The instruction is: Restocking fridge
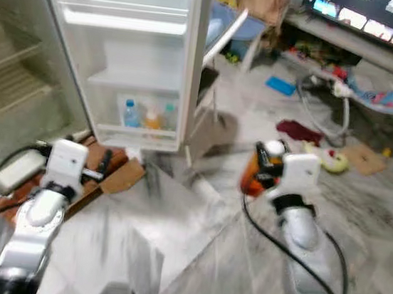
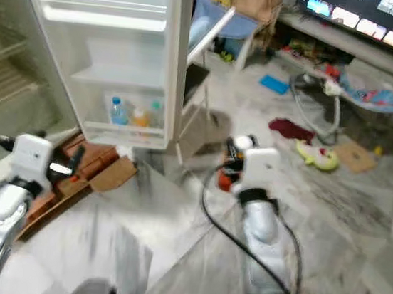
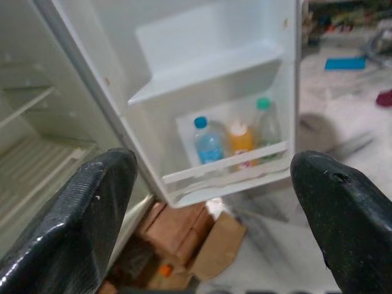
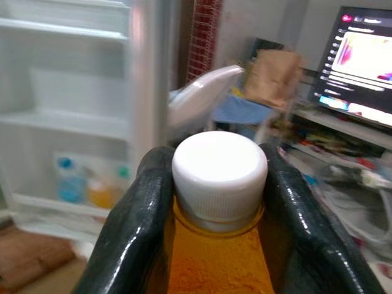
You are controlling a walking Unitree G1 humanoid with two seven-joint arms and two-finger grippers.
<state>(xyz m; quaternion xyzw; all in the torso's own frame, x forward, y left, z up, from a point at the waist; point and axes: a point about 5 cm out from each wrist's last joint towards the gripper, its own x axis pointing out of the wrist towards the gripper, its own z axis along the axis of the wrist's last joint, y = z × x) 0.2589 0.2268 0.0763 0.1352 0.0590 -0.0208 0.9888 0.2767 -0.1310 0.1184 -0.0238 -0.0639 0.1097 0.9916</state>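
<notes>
Orange juice in a bottle (image 4: 219, 245) with a white cap (image 4: 219, 171) sits in the right gripper (image 1: 264, 166). The two black fingers (image 4: 131, 226) are closed on the bottle's neck, one on each side, just under the cap. The bottle is up in the air over the floor, to the right of the open fridge door (image 1: 129, 53).

The bottle looks full, so it is likely a bit heavy. It seems to be hard plastic, so it should not break easily, but smooth plastic can slip. The neck is a good place to hold, because the cap's rim can stop it from sliding down.

The left gripper (image 1: 100, 170) is wide open and holds nothing. It points at the door's bottom shelf (image 3: 226, 165). Three bottles stand there in a row: a blue-capped water bottle (image 3: 208, 144), a small orange bottle (image 3: 241, 138) and a green-capped bottle (image 3: 267, 125). The shelf above them (image 3: 208, 76) has nothing on it. A flat cardboard box (image 1: 111, 172) lies on the floor by the door.
</notes>
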